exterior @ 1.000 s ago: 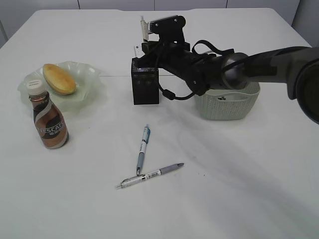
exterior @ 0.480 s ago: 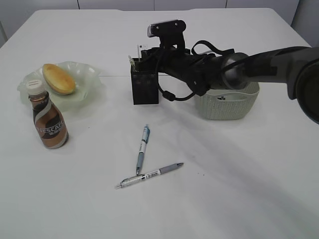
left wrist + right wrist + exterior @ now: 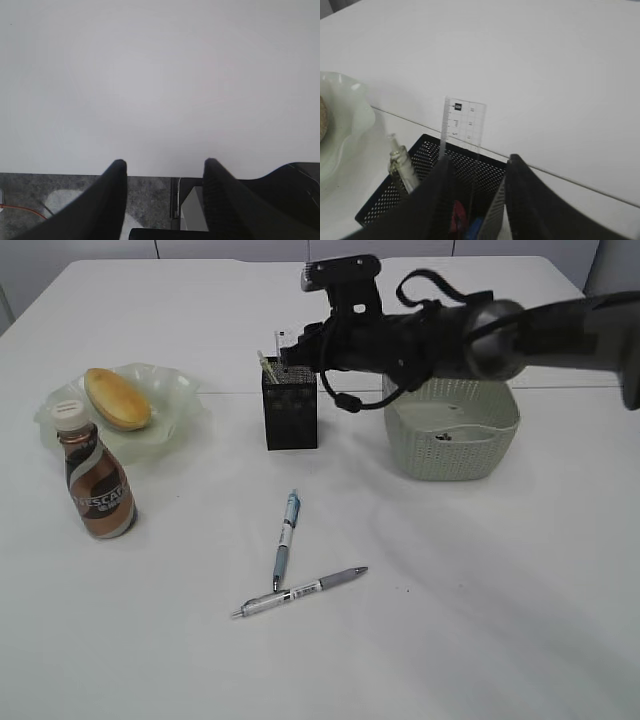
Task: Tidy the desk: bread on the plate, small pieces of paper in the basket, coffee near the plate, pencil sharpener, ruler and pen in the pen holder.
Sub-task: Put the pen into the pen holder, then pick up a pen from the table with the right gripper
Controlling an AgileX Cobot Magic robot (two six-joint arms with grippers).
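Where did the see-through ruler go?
The ruler stands upright inside the black pen holder, mid-table in the exterior view, left of the basket, just beyond the right hand.

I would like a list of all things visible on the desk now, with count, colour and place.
bread: 1, golden-orange, on the plate
plate: 1, pale green, far left
coffee: 1, brown bottle with white cap, in front of the plate
pen holder: 1, black mesh, centre back
ruler: 1, clear, upright in the pen holder
basket: 1, grey-green, right of the pen holder
pens: 2, lying on the desk, front centre
right tool: open, above the pen holder
left tool: open, empty
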